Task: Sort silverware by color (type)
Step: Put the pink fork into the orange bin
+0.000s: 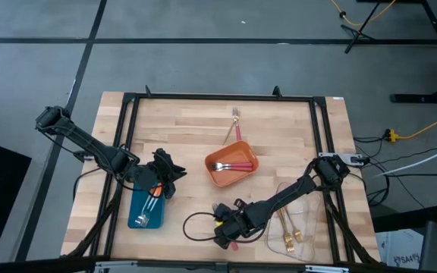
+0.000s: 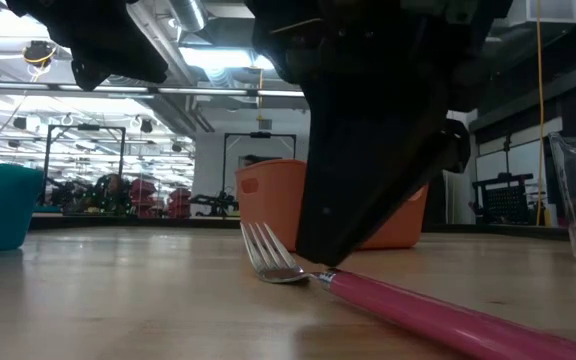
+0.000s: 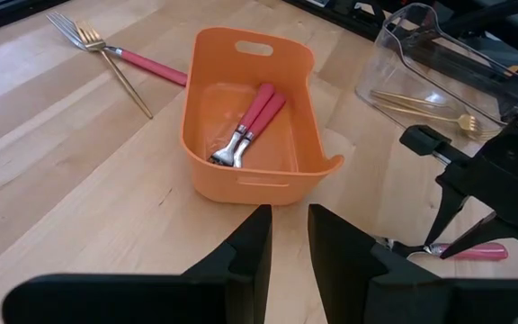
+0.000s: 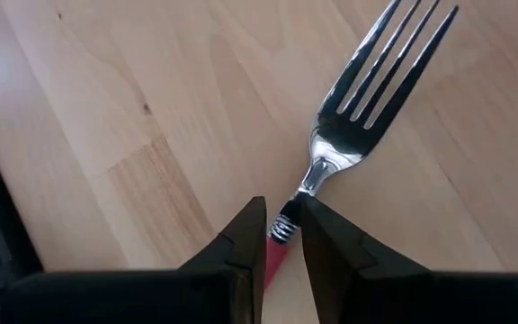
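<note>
Pink-handled fork (image 4: 349, 135) flat on table, neck between right pincer (image 4: 283, 236) tips.

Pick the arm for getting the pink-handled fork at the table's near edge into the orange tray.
Right. Its pincer already straddles the pink-handled fork at the neck. The left pincer is over the blue tray, farther off. Orange tray lies just beyond.

left arm (image 1: 89, 144): black, slim jointed links, bulkier knuckle at each joint
right arm (image 1: 287, 196): black, same build; pale grey block with an orange mark near its base
left gripper (image 3: 288, 256): two flat dark fingers with angular, tapering tips, matte finish
right gripper (image 4: 281, 236): two dark wedge-shaped fingers, smooth faces
cable (image 1: 196, 226): thin black loop in the air by the right gripper
</note>
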`<state>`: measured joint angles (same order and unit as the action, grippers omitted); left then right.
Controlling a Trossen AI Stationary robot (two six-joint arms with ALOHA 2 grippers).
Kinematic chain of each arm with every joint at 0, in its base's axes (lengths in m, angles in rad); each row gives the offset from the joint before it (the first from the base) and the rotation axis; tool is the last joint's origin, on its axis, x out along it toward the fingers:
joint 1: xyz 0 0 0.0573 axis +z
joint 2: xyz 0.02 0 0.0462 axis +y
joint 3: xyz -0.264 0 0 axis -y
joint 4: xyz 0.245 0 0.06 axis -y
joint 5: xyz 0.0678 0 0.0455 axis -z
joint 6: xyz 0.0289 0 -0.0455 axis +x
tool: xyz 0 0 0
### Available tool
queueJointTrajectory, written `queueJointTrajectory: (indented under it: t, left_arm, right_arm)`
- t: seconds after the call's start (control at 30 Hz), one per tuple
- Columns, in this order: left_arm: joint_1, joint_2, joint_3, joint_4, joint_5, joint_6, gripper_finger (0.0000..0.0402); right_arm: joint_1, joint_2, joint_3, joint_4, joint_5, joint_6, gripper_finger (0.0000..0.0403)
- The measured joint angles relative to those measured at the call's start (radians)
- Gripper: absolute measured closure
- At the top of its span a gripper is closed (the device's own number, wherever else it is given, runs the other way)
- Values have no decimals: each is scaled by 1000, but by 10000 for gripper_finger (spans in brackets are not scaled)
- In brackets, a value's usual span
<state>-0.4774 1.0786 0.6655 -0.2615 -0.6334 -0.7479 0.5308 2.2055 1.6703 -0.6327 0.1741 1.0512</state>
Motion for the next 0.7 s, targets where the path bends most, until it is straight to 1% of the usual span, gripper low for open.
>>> queueJointTrajectory:
  t: [0.3,0.7]
  left_arm:
    - [0,0,0,0,0,0,332]
    - [-1,0,0,-12,0,0,332]
  right_arm:
    - [0,8,0,0,-10,0,338]
    - [7,62,7,37,-45,0,338]
